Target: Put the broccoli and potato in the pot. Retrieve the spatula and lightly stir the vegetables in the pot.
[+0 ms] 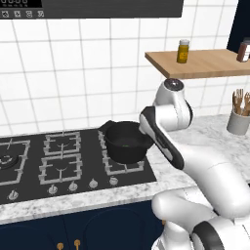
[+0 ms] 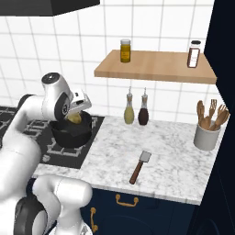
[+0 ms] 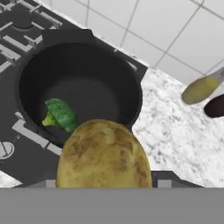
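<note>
The gripper (image 2: 76, 115) is clamping the potato (image 3: 104, 155) and holding it above the near rim of the pot (image 3: 131, 94), which is sitting on the stove (image 1: 29, 166). The broccoli (image 3: 60, 115) is lying inside the pot. Farther off, the spatula (image 2: 140, 167) is resting on the counter (image 2: 174, 160).
</note>
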